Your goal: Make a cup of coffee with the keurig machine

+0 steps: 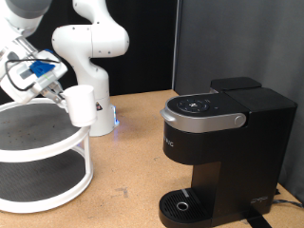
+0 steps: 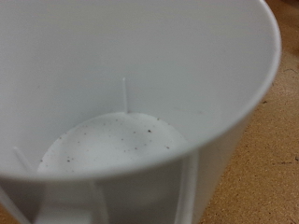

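- Exterior: hand (image 1: 59,88) grips the cup (image 1: 81,104), lifted clear of the worktop (image 1: 123,161), just past the rim of the white two-tier shelf (image 1: 43,157).
- Cup sits well apart from the keurig (image 1: 220,152), on its exterior-left side. Keurig lid down, drip plate (image 1: 180,202) bare.
- Wrist: cup (image 2: 140,103) fills the frame; looking into it, dark specks on the bottom. Worktop (image 2: 266,159) visible beside the rim.

A plain white cup (image 1: 81,103) (inside, its pale base is flecked with dark specks). A matte-black keurig machine (image 1: 225,152) with a grey-silver lid handle. White two-tier rack (image 1: 43,157), grey shelves. Tan speckled tabletop (image 1: 128,171).
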